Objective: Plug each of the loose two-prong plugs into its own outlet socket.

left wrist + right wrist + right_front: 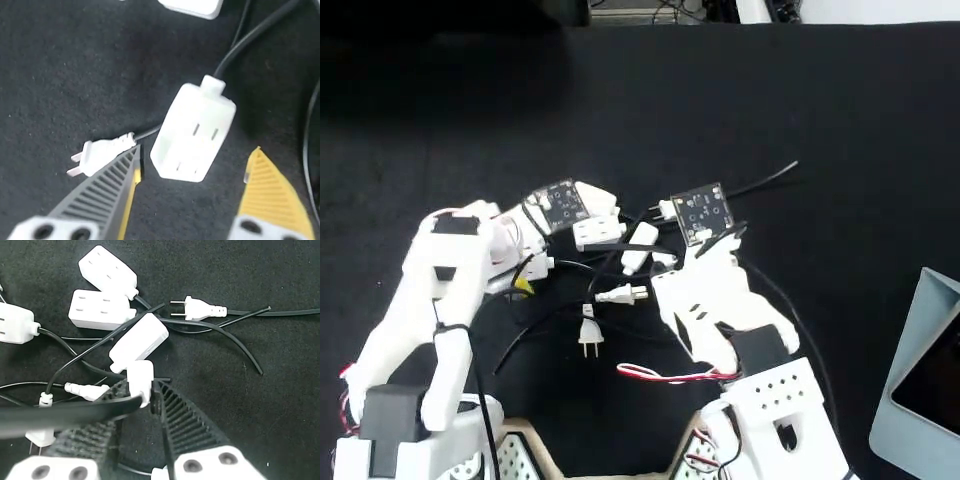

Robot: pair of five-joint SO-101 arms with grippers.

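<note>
My left gripper (192, 167) hangs open just over a white outlet block (192, 132), its grey and yellow fingers on either side of it without touching. A loose white two-prong plug (100, 152) lies beside the grey finger. My right gripper (141, 390) is shut on a small white plug (140, 380), right next to a white outlet block (137, 342). Three more outlet blocks (100, 310) lie beyond it. Another loose plug (197, 308) lies off to one side, prongs showing. In the high view two loose plugs (620, 295) (588, 340) rest between the arms.
Black cables (760, 185) cross the dark table among the outlets. A red and white wire (660, 375) loops at the right arm's base. A grey device (925, 380) stands at the right edge. The far half of the table (650, 90) is bare.
</note>
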